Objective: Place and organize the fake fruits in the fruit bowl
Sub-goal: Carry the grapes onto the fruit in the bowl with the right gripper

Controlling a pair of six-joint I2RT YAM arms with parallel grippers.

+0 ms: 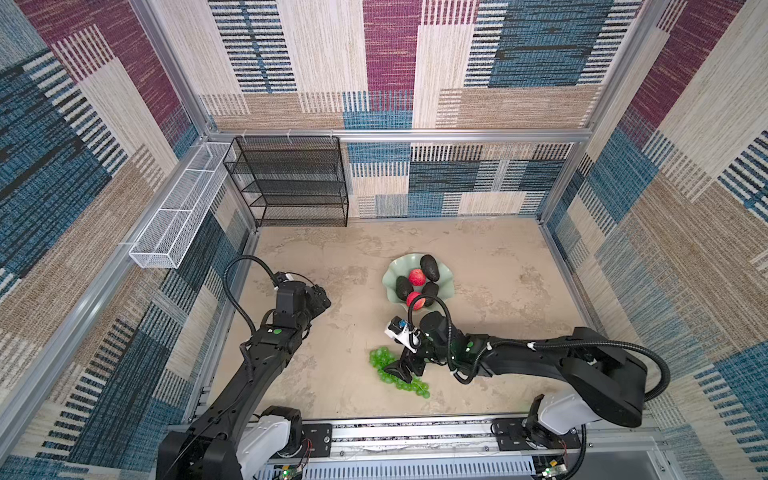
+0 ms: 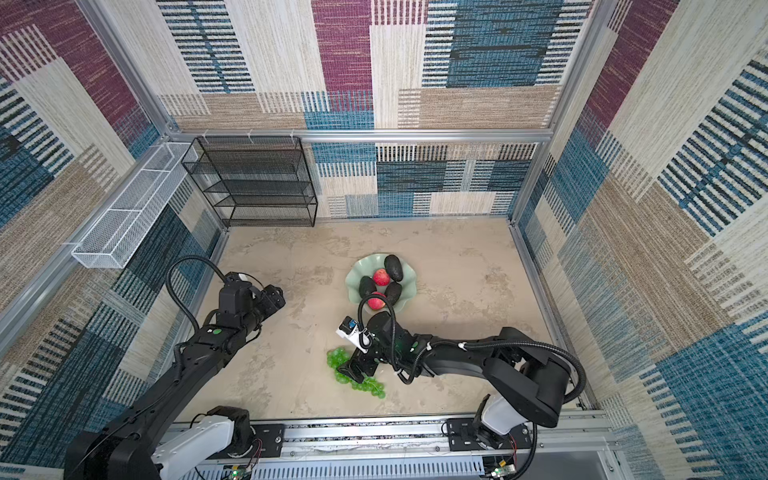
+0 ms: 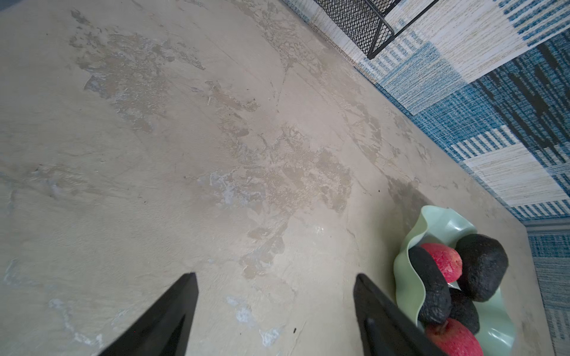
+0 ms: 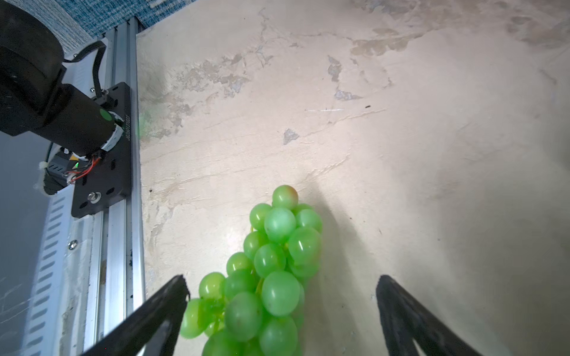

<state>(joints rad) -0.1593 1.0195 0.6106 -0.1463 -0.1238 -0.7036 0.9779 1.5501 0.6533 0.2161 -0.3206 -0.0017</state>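
Observation:
The pale green fruit bowl [image 1: 392, 276] [image 2: 356, 276] [image 3: 407, 271] sits mid-table and holds two red apples [image 1: 417, 277] [image 1: 414, 300] and three dark avocados [image 1: 430, 268] [image 1: 403, 287] [image 1: 430, 292]. A bunch of green grapes [image 1: 381, 359] [image 2: 337, 359] [image 4: 271, 262] lies on the table in front of the bowl. My right gripper [image 1: 399, 372] [image 2: 354, 368] [image 4: 282, 279] is open and low over the bunch. The grapes lie between its fingers, closer to one finger [image 4: 172, 296]. My left gripper [image 1: 322, 297] [image 2: 276, 297] [image 3: 274, 277] hangs open and empty, left of the bowl.
A black mesh shelf rack [image 1: 291, 183] stands at the back left. A white mesh basket [image 1: 178, 212] is fixed along the left wall. A metal rail [image 1: 395, 432] with the arm bases runs along the front edge, close in front of the grapes.

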